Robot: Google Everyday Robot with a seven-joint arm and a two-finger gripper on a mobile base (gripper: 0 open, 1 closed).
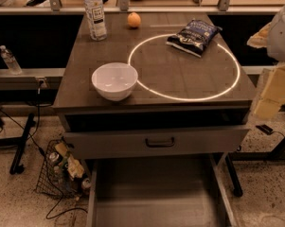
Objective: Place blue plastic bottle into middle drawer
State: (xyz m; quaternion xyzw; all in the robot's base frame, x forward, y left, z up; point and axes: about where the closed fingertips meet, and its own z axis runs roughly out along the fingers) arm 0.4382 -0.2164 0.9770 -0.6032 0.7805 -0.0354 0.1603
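Note:
The blue plastic bottle [95, 13] stands upright at the back left corner of the cabinet top [85, 74]; it is clear, with a white cap and a dark-and-white label. The middle drawer [151, 197] is pulled out wide at the bottom of the view, a grey tray with a bare flat floor. My arm comes in at the right edge, white above with pale yellow parts below. The gripper [271, 94] hangs there beside the cabinet's right front corner, far from the bottle and holding nothing that I can see.
On the cabinet top are a white bowl [114, 81] at front left, an orange [134, 20], a dark chip bag [193, 36] and a bright light ring [184, 67]. The grey drawer front with a black handle [159, 142] is slightly open. A small clear bottle [10, 60] and a wire basket [61, 170] are at left.

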